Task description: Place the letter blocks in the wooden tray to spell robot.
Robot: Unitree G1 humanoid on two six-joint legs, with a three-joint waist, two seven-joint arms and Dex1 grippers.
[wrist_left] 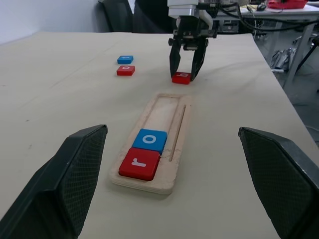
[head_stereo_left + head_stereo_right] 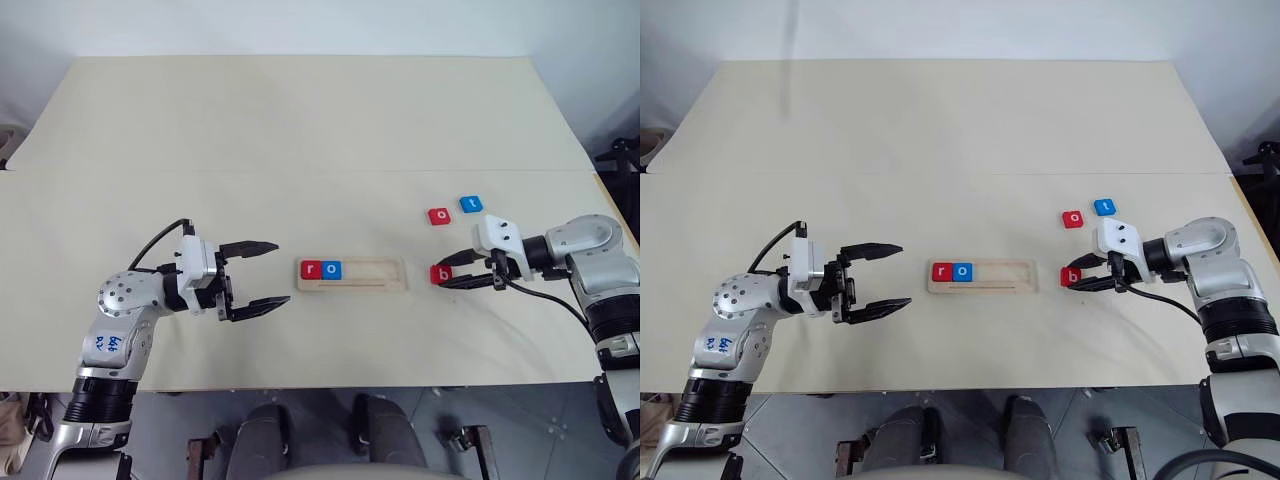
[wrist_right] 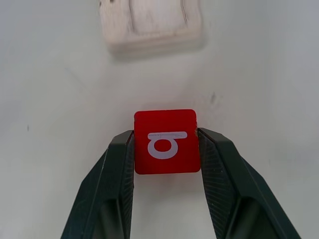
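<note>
The wooden tray (image 2: 375, 272) lies mid-table between my two grippers, with a red r block (image 2: 310, 269) and a blue o block (image 2: 332, 269) side by side at its left end. Just right of the tray, a red b block (image 3: 166, 142) is held just above the table. My right gripper (image 2: 445, 273) is shut on it, one finger pressed against each side. Farther back on the right lie a red o block (image 2: 439, 216) and a blue t block (image 2: 470, 204). My left gripper (image 2: 281, 273) hangs open and holds nothing, left of the tray and pointing toward it.
The tabletop (image 2: 300, 120) is a pale sheet with a seam running across its middle. The right part of the tray's recess is bare wood. The table's front edge runs close below both arms.
</note>
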